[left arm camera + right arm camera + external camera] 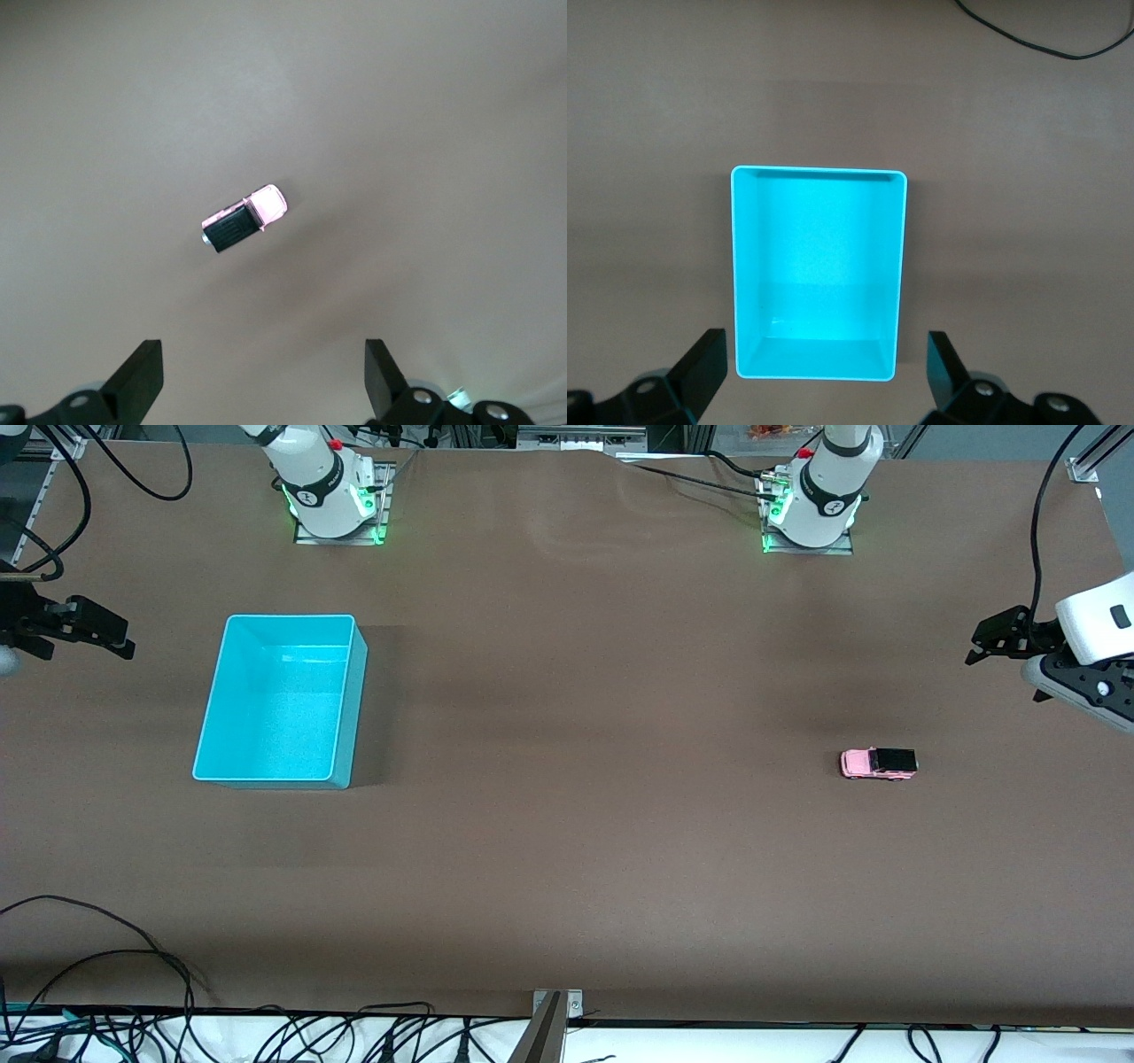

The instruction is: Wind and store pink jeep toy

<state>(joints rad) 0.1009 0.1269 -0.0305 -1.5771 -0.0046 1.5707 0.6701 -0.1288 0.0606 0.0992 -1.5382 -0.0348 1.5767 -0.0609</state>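
Toward the left arm's end of the desk [567,868], pink jeep toy [878,763], long axis nine-to-three, at roughly seven o'clock from the open, empty left gripper [985,646], the nearer one; right gripper [111,638] waits, fingers apart, beside the empty turquoise bin [350,717].

No legible text, labels, numbers or signs in any view; round dark badges on the two arm bases [306,494] [833,506] at the top of the front view carry a mark too small to read; pink jeep toy [878,763] and turquoise bin [354,691] show no markings
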